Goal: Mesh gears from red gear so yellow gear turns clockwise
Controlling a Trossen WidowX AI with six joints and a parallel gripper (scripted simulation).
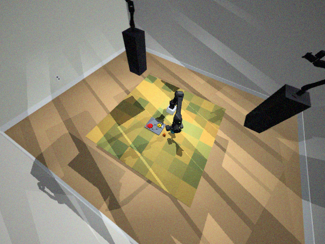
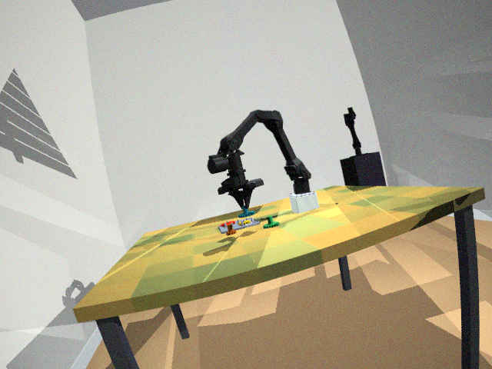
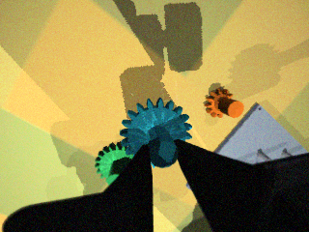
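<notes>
Grey board (image 1: 157, 131) (image 2: 239, 227) (image 3: 256, 130): lies flat on the patchwork-coloured table (image 1: 167, 168) (image 2: 277, 254), at the left of the group in the exterior view; short pegs stand on it.
Red gear (image 1: 149, 125) (image 2: 228, 224): on the board, toward its left side.
Orange gear (image 1: 164, 134) (image 2: 230, 229) (image 3: 219, 103): loose on the table just beside the board, its stubby handle upright; it stands in front of the board in the exterior view.
Yellow gear (image 1: 158, 125) (image 2: 246, 222): on the board, to the right of the red one; its stripe is too small to make out.
Gripper (image 1: 172, 130) (image 2: 244, 206) (image 3: 161, 147): pointing down, its two black fingers clamped on the handle of the teal gear.
Teal gear (image 1: 172, 132) (image 2: 246, 214) (image 3: 156, 126): held up off the table, teeth below the fingertips; from the top it is beside the board rather than over it.
Green gear (image 2: 271, 223) (image 3: 113, 161): loose on the table, handle upright, right of the board; the teal gear and a finger partly cover it in the wrist view.
Arm (image 1: 178, 104) (image 2: 254, 119): black, rising from a white base block (image 1: 171, 110) (image 2: 304, 201) at the right and arching over to the gripper.
</notes>
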